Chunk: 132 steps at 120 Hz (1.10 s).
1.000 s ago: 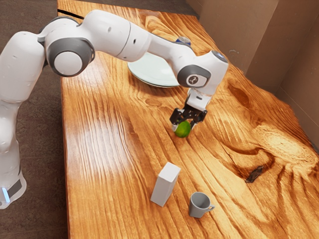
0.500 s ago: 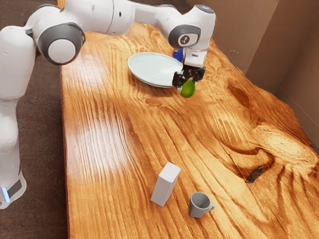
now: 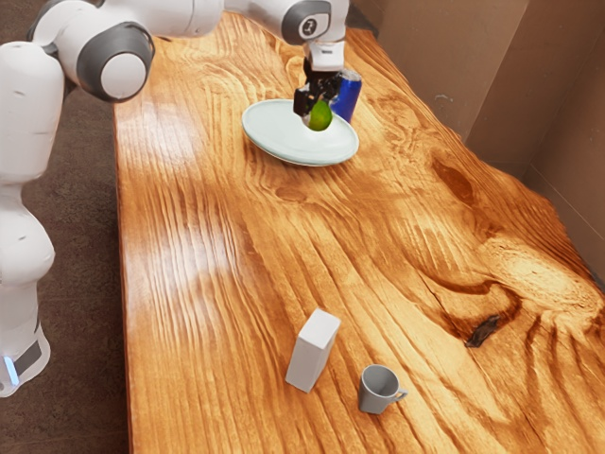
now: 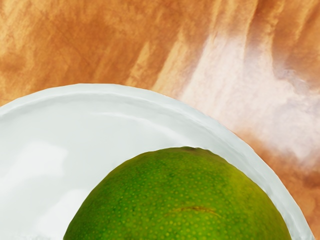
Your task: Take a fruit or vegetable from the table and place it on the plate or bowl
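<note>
The bench (image 3: 217,265) is glossy orange wood with bold wavy grain and a dark knot (image 3: 483,331) near its edge, over a brown floor (image 3: 80,284) and beside beige walls (image 3: 444,47). The gripper (image 3: 317,102) is clamped on a lime (image 3: 321,116) (image 4: 180,200), held over the white plate (image 3: 284,147) (image 4: 75,125). A blue can (image 3: 350,93) stands just behind the plate; a white box (image 3: 313,350) and a grey mug (image 3: 378,388) stand well apart from it.

Bright, even light falls on the counter (image 3: 397,246). A broad pale sheen lies on the wood near its edge at the exterior view's left, and a smaller one toward the opposite edge. Shadows are faint and soft: a thin dark band under the plate (image 3: 269,128), little beside the box (image 3: 314,350) and the mug (image 3: 378,389). In the wrist view, glare whitens the wood past the plate's rim, and the lime (image 4: 185,200) is evenly lit.
</note>
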### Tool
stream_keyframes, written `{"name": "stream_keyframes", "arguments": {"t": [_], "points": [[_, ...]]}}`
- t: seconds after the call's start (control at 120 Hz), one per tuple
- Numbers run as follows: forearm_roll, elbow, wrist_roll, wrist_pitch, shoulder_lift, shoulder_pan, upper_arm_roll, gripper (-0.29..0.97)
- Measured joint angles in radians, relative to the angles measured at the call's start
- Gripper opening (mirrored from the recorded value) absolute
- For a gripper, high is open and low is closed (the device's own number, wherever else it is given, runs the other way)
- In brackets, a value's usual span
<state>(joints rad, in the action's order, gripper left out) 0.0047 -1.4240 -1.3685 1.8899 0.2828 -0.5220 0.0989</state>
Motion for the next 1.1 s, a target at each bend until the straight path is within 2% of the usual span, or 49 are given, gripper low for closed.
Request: {"name": "stream_keyframes", "arguments": {"t": [0.183,0.325,0.625,0.717,0.817,1.0,1.1], "points": [[-0.003,0.0,0.002,0.053,0.012,-0.052,0.001,0.29],[-0.019,0.0,0.004,0.114,0.034,-0.138,0.01,0.3],[-0.032,0.0,0.009,0.183,0.065,-0.163,0.05,0.29],[-0.034,0.0,0.009,0.2,0.078,-0.172,0.062,0.46],[-0.036,0.0,0.011,0.211,0.084,-0.178,0.072,0.57],[-0.037,0.0,0.016,0.227,0.073,-0.177,0.072,0.65],[-0.067,0.015,0.011,0.135,-0.005,-0.152,0.083,0.67]]}}
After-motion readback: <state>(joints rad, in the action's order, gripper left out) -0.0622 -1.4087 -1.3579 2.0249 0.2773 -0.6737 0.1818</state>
